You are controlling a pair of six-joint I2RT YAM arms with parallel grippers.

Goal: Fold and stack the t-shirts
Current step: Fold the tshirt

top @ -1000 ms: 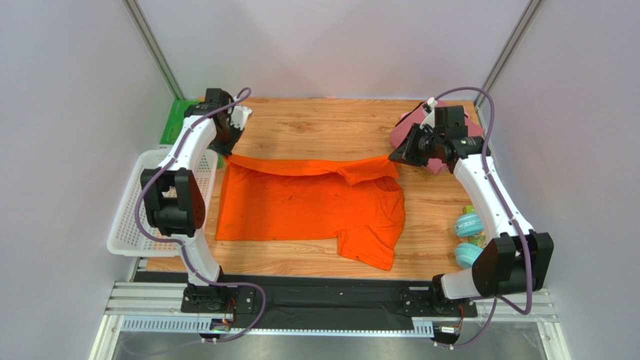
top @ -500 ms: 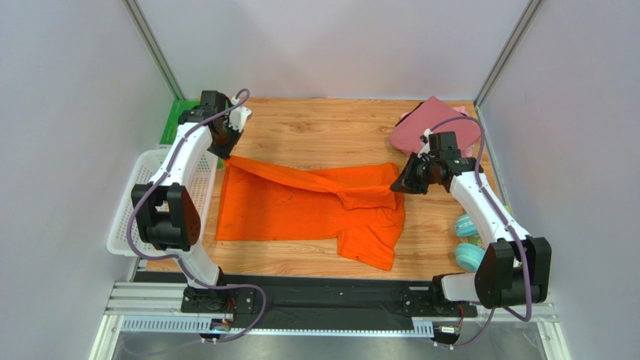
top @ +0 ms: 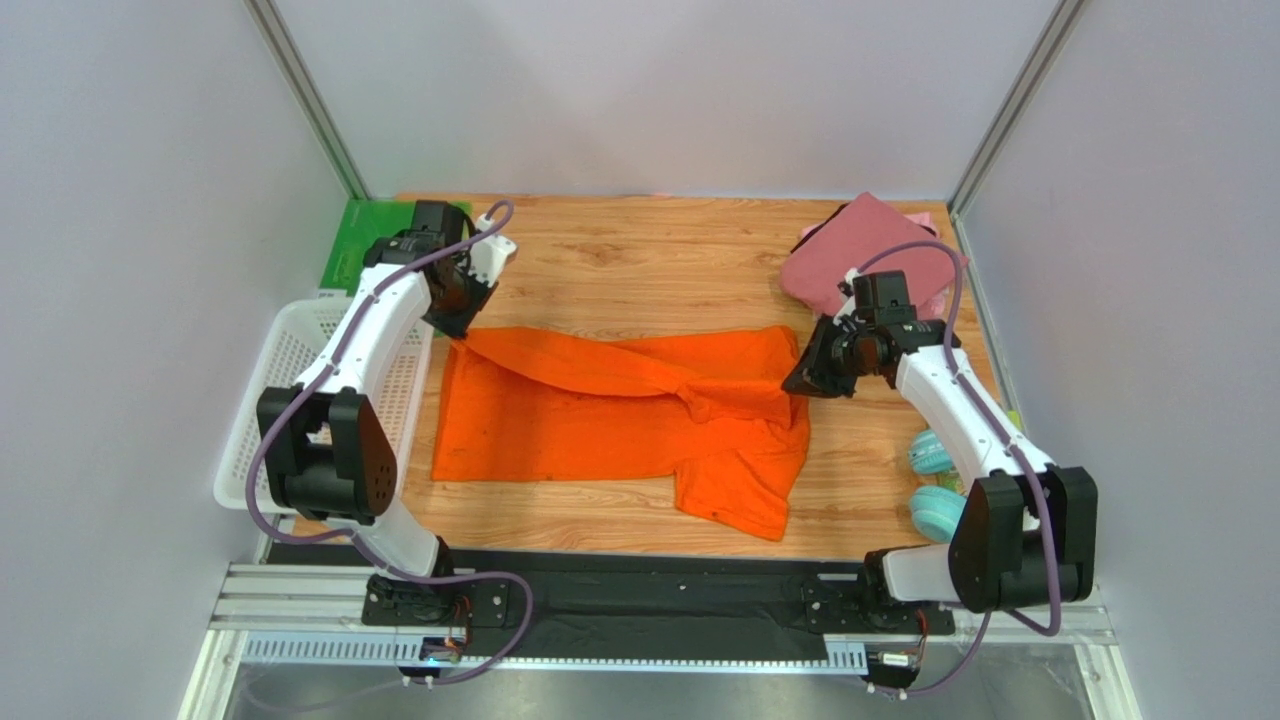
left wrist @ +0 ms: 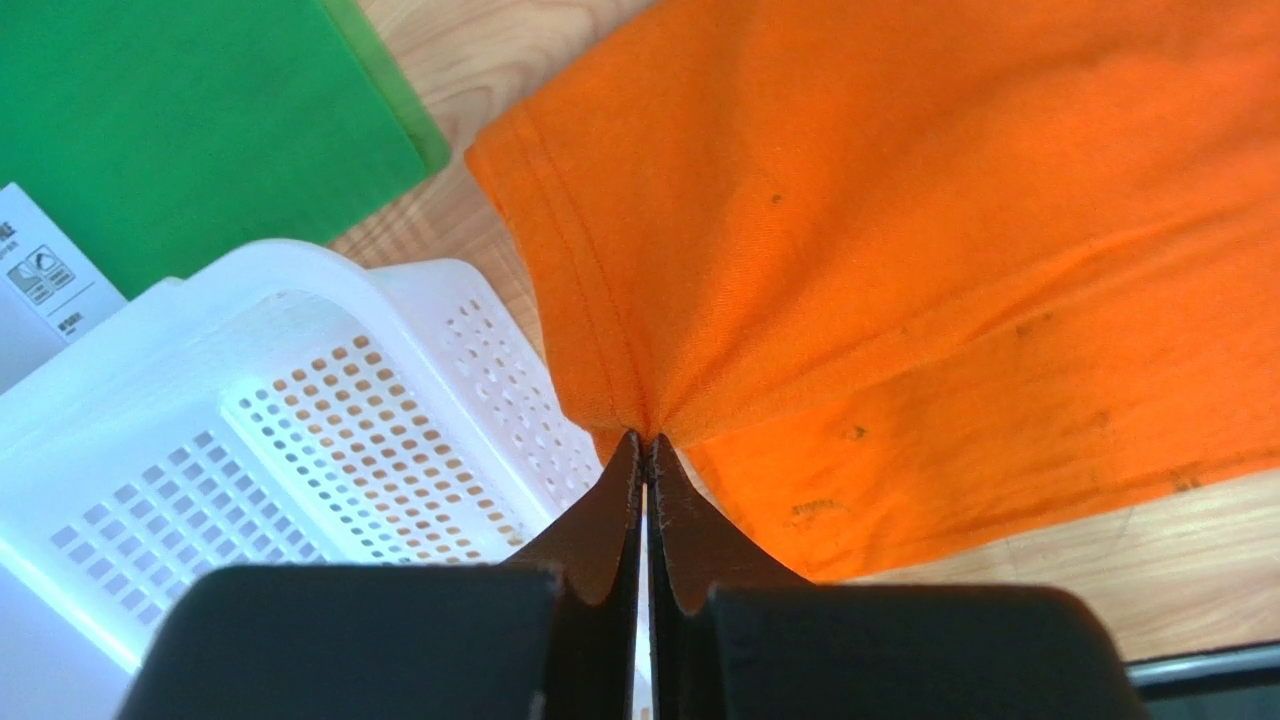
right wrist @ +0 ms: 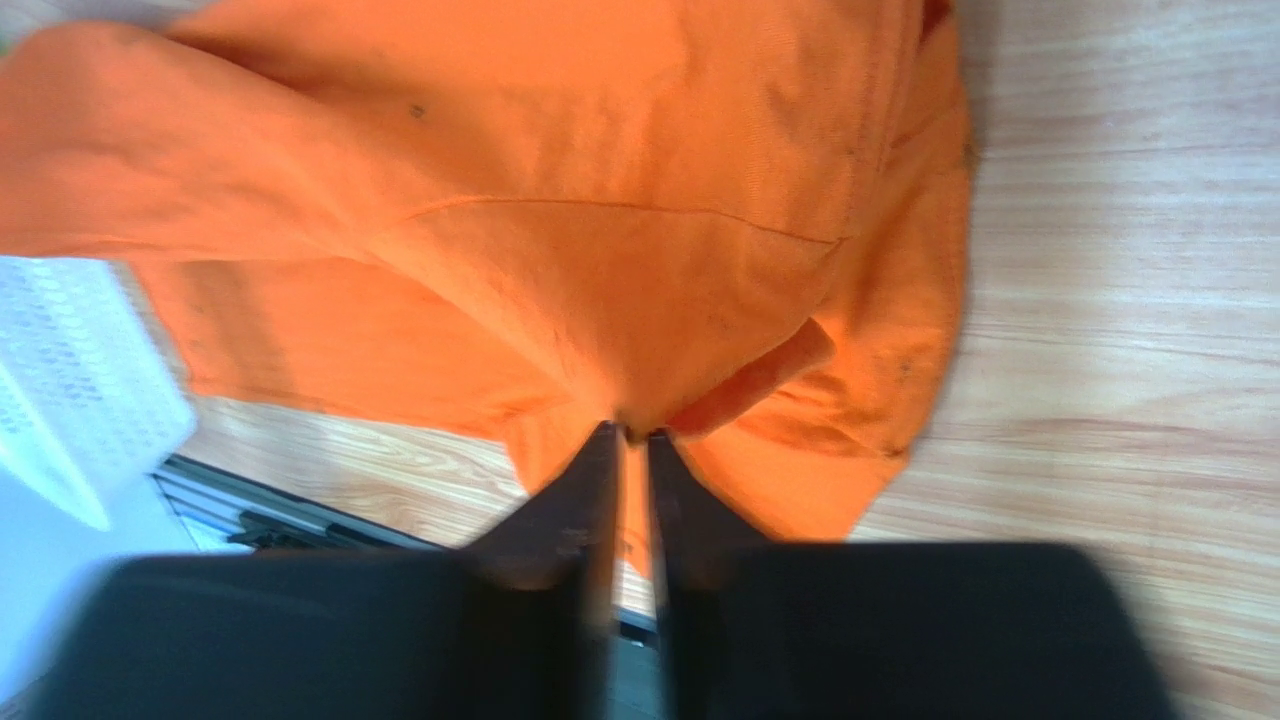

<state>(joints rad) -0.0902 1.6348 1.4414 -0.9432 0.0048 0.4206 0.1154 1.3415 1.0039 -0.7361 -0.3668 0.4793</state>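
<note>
While left gripper and right gripper each pinch orange t-shirt, white label print unreadable (too small).

White basket; green sheet

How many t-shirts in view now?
3 visible: orange t-shirt lying mid-table; dusty pink t-shirt folded at the far right corner; pale pink t-shirt edge peeking from under it. More could be hidden in that stack.
</note>
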